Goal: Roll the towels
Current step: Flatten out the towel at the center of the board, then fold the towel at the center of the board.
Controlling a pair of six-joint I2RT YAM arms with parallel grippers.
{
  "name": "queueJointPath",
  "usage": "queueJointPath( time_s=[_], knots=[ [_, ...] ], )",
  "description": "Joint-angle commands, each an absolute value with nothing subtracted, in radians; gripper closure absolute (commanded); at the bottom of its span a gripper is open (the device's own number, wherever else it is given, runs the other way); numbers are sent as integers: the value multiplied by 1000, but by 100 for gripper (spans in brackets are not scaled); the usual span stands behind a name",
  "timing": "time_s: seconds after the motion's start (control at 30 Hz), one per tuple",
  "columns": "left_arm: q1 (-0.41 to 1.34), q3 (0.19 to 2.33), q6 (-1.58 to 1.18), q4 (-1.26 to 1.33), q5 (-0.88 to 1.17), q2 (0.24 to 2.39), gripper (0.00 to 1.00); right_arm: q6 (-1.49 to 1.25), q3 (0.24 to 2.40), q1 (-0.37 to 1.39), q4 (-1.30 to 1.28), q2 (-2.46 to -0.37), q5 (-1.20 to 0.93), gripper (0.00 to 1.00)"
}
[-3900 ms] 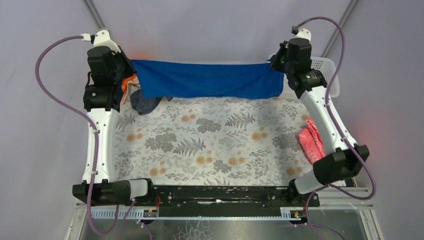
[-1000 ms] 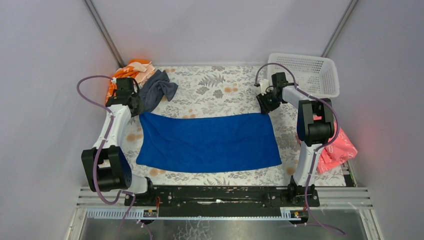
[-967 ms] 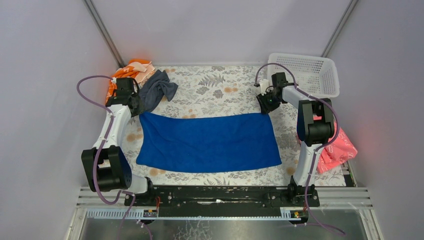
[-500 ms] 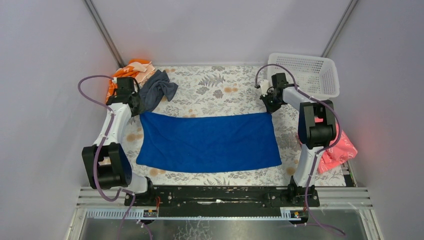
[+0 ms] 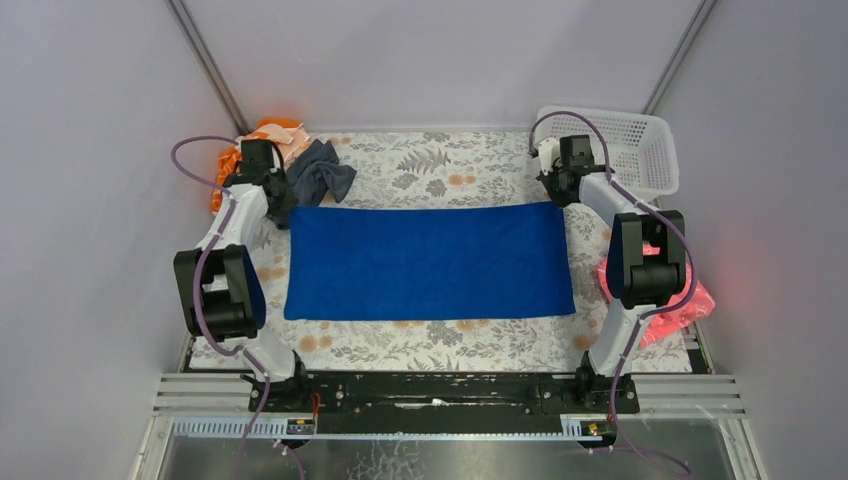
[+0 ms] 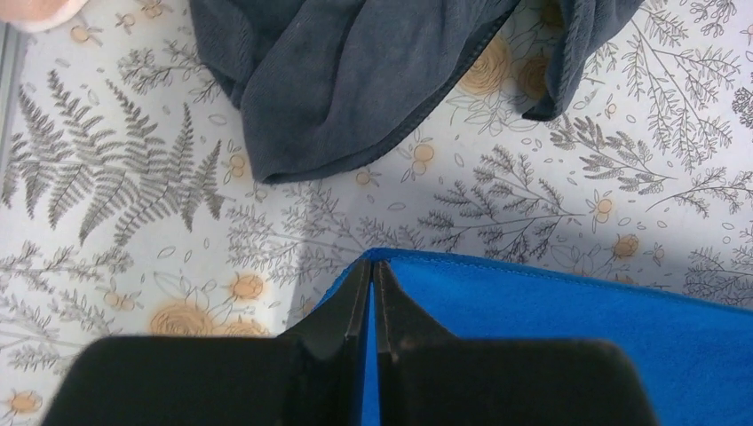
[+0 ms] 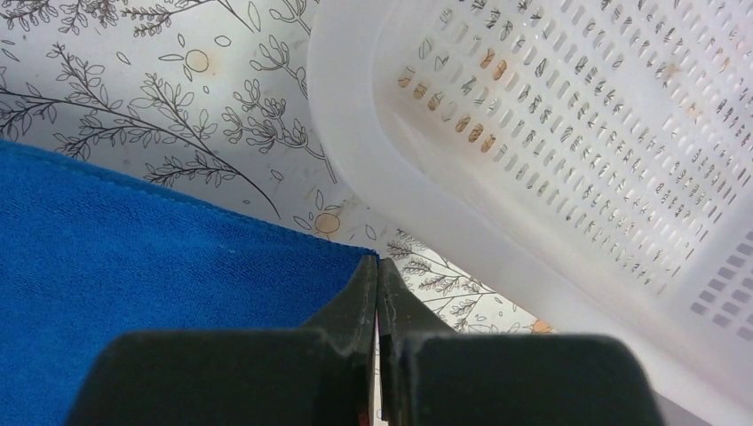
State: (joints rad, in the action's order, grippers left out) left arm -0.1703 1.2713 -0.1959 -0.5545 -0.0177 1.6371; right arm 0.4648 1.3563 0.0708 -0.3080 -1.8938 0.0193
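Now | floral tablecloth (image 5: 430, 160) under flat blue towel (image 5: 425, 262) | pale walls (image 5: 430, 60) | left tool (image 6: 372, 266), right tool (image 7: 377, 264) pinch its far corners

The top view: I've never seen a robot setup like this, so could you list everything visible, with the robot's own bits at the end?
blue towel: one, bright blue, spread flat mid-table
grey towel: one, dark slate-grey, crumpled at far left
orange-and-peach cloth: one bundle, far-left corner
pink cloth: one, bunched at the right edge
basket: one, white plastic mesh, far-right corner
table cover: one, pale floral print
left gripper: one, black, shut on the blue towel's far-left corner
right gripper: one, black, shut on its far-right corner
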Motion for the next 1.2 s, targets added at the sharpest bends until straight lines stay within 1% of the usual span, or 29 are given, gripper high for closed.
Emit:
queueJointPath(
  time_s=[0.0, 0.17, 0.33, 0.53, 0.83, 0.93, 1.07, 1.17],
  knots=[
    [-179, 1328, -163, -454, 20, 1680, 100, 490, 1410, 68, -271, -1886, 44, 100],
    [-178, 1356, -171, -423, 34, 1712, 100, 475, 1415, 34, -240, -1876, -40, 100],
    [-178, 1401, -188, -421, 32, 1747, 100, 490, 1441, 34, -243, -1885, -58, 100],
    [-193, 1406, -216, -425, 18, 1739, 100, 503, 1388, 34, -207, -1838, -55, 100],
    [-217, 1345, -264, -409, 54, 1674, 100, 484, 1325, 33, -194, -1760, -54, 100],
    [-217, 1311, -283, -412, 49, 1642, 100, 457, 1315, 34, -234, -1736, -50, 100],
    [-218, 1250, -305, -417, 32, 1593, 100, 336, 1324, 34, -301, -1700, -47, 100],
    [-223, 1202, -316, -424, 6, 1551, 100, 254, 1275, 34, -303, -1654, -48, 100]
  ],
)
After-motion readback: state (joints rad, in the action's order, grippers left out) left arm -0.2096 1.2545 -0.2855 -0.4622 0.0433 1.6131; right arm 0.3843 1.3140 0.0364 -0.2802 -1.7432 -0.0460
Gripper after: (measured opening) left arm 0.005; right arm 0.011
